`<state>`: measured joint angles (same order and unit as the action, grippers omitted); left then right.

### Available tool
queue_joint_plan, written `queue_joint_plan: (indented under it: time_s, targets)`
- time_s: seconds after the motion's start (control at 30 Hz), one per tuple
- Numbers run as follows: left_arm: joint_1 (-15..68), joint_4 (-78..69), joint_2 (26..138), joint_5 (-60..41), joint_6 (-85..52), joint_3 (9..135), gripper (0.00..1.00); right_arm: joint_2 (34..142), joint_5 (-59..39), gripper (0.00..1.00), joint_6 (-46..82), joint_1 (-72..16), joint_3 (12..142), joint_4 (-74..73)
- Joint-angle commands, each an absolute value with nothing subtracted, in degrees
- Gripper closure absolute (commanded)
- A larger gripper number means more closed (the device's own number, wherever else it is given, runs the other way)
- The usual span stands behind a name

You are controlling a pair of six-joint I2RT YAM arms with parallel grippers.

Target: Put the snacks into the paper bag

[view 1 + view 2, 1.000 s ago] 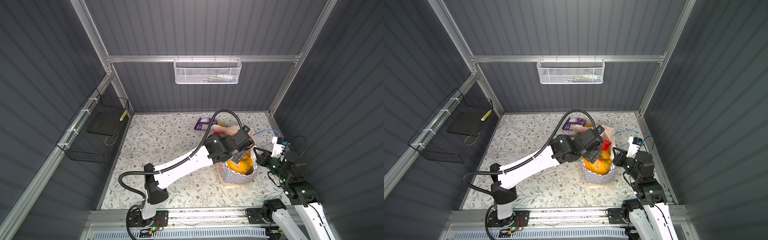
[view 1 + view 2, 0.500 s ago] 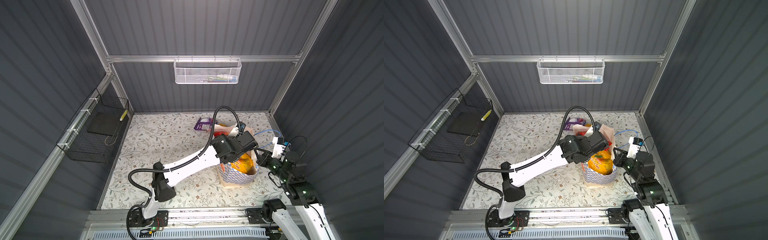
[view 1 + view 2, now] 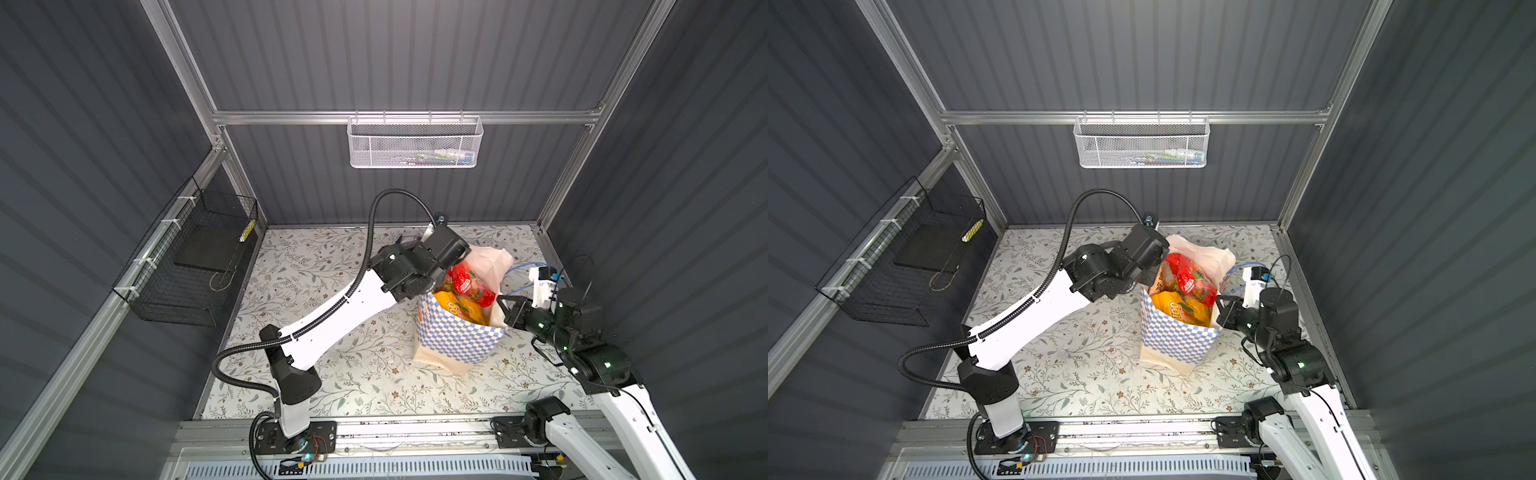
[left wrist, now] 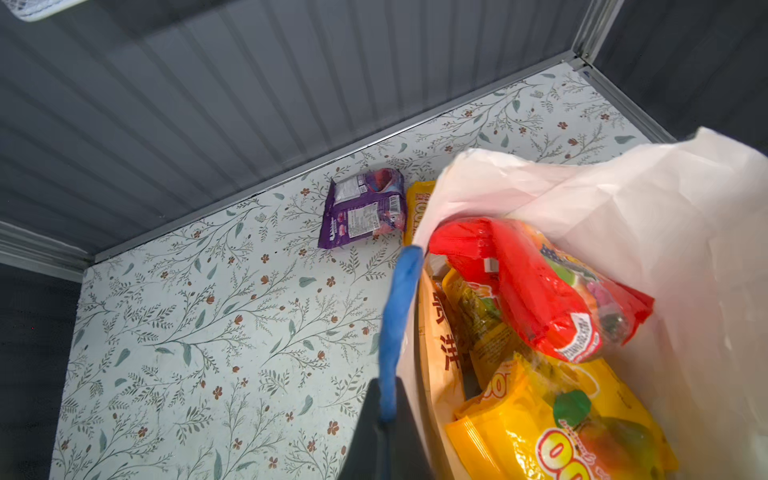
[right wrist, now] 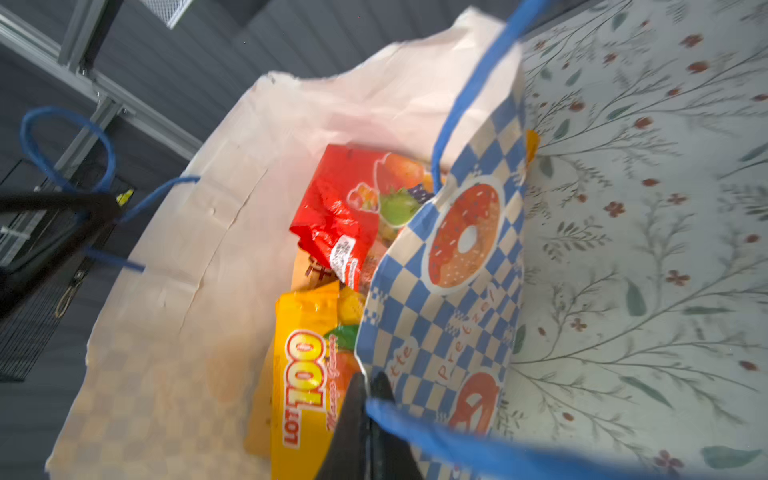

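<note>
Both top views look down from high over the whole scene; both wrist cameras, close in, share the paper bag (image 4: 623,187).

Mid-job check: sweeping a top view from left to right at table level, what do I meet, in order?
black wire basket → left arm's base → paper bag → right claw, pinching the bag's right rim.

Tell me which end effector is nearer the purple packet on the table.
Left. The left end effector is at the bag's rim on the side facing the purple packet; the right end effector is across the bag, at its opposite rim.
</note>
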<state>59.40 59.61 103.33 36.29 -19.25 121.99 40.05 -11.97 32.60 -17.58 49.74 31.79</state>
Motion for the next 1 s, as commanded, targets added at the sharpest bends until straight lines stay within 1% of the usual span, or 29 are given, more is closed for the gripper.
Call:
queue_joint_plan:
  time_s: [0.0, 0.13, 0.23, 0.4, 0.5, 0.57, 0.73, 0.77, 0.83, 0.87, 0.9, 0.97]
  targets:
    - [59.4, 55.2, 96.0, 39.8, -16.8, 122.3, 1.00, 43.2, -9.4, 1.00, 33.7, -22.8, 56.9, 24.5]
    - [54.2, 56.5, 93.1, 40.5, -17.8, 119.4, 1.00, 50.5, -6.9, 1.00, 34.1, -28.4, 62.9, 20.6]
    - [52.6, 55.2, 89.1, 40.6, -17.2, 116.0, 1.00, 57.2, -6.2, 1.00, 34.0, -31.9, 69.0, 19.9]
    - [49.7, 52.4, 82.8, 48.5, -14.8, 108.0, 1.00, 63.7, -3.0, 1.00, 33.1, -37.1, 74.4, 17.3]
    - [48.4, 51.1, 79.1, 47.7, -14.7, 101.4, 1.00, 66.7, -0.5, 1.00, 32.2, -39.3, 72.9, 14.9]
    - [48.4, 50.5, 77.3, 47.1, -15.2, 98.2, 1.00, 67.8, -1.0, 1.00, 32.5, -39.8, 71.3, 13.7]
    - [48.4, 50.8, 74.4, 43.1, -17.2, 91.3, 1.00, 67.0, -0.5, 1.00, 34.2, -41.2, 64.6, 10.6]
    - [48.4, 51.0, 74.1, 41.5, -17.7, 89.9, 1.00, 66.0, 0.5, 0.97, 34.5, -41.5, 62.8, 9.5]
    - [48.4, 50.8, 72.8, 39.2, -17.8, 87.5, 1.00, 64.4, 0.5, 0.87, 35.3, -41.6, 60.5, 8.0]
    - [48.4, 50.4, 71.8, 39.7, -17.6, 86.2, 1.00, 64.4, 0.1, 0.74, 35.5, -41.6, 60.1, 8.2]
    - [48.4, 49.2, 70.4, 39.8, -16.7, 84.8, 1.00, 62.2, -0.3, 0.61, 35.8, -41.6, 60.2, 8.6]
    - [48.4, 46.2, 67.3, 38.3, -15.4, 82.6, 1.00, 60.8, -2.1, 0.49, 35.5, -41.7, 61.0, 9.1]
